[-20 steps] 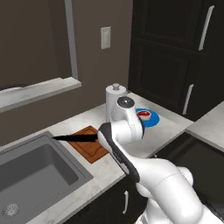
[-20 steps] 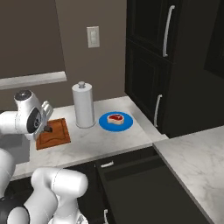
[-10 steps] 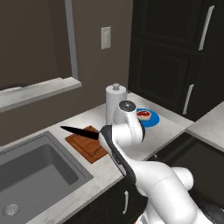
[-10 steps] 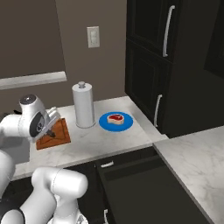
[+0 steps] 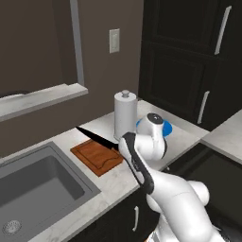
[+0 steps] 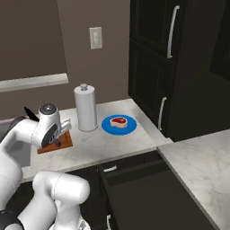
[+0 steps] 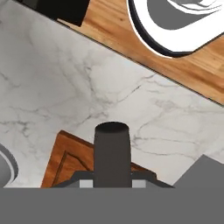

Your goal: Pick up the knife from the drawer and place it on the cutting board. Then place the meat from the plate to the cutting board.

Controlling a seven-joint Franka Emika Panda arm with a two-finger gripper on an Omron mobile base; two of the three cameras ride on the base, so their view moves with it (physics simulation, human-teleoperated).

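Dark kitchen: black tall cabinets at 1–3 o'clock in the right base view, brown wall behind with a white outlet plate, white marble counter running across the middle.

Grey sink sits at 8 o'clock in the left base view, flush in the counter, just left of the cutting board.

Drawer is pulled out below the counter edge, 5 o'clock in the right base view; dark inside, contents can't be made out.

White paper towel roll stands upright on the counter, between the board and the plate.

Blue plate lies flat at centre of the right base view, right of the roll. Meat is on it, roughly in the middle.

Cutting board lies flat on the counter at 9 o'clock from the arm's wrist in the left base view, just beside the sink rim. In the hand view a corner of it shows at 7 o'clock, with marble beyond.

Knife is off the surface, black blade angled up and toward 10 o'clock above the board's back edge, tip free, handle end running into the wrist.

Gripper is clamped on the knife handle; hand hovers over the board's right end, fingers hidden by the wrist in the base views.
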